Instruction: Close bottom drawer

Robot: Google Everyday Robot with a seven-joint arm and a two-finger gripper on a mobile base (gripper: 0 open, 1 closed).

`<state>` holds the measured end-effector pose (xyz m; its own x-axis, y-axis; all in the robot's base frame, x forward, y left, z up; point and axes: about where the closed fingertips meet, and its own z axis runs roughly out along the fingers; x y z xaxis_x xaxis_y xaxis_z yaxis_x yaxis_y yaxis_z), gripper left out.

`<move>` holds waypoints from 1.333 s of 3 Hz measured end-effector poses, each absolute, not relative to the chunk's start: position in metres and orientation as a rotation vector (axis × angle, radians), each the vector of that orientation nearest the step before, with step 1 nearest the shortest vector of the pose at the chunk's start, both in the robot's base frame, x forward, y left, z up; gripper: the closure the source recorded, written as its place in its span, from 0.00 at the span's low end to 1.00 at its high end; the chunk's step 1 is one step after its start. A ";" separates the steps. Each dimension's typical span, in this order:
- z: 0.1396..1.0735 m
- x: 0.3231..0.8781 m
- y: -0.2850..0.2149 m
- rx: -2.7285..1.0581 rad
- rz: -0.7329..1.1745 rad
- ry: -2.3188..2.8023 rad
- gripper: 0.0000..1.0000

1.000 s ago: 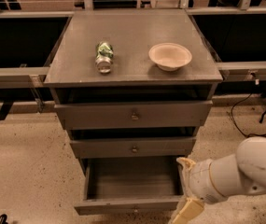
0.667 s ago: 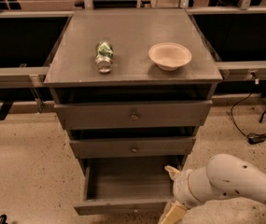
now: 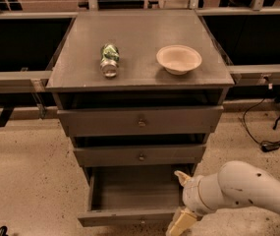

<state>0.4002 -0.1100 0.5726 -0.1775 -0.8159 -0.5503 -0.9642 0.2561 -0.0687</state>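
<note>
A green can (image 3: 109,59) lies on the bench (image 3: 139,31), left of a pale bowl (image 3: 179,59). Under the bench top, the bottom drawer (image 3: 134,193) stands pulled out. At the bench's lower right, the claw (image 3: 181,199) is spread wide.

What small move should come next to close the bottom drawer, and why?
Probably slide the end effector toward the middle of the front panel. The bottom drawer stands pulled out, its tray exposed, and the end effector sits at its right front corner, so a push from there would likely land off-centre.
</note>
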 end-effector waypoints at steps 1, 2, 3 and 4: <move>0.540 0.420 -0.115 -1.686 0.335 1.972 0.00; 0.475 0.441 -0.124 -1.787 0.266 1.889 0.00; 0.439 0.462 -0.126 -1.815 0.273 1.808 0.00; 0.440 0.477 -0.130 -1.855 0.234 1.736 0.00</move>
<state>0.4770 -0.1298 0.4401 0.1368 -0.8547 -0.5007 -0.9567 0.0170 -0.2905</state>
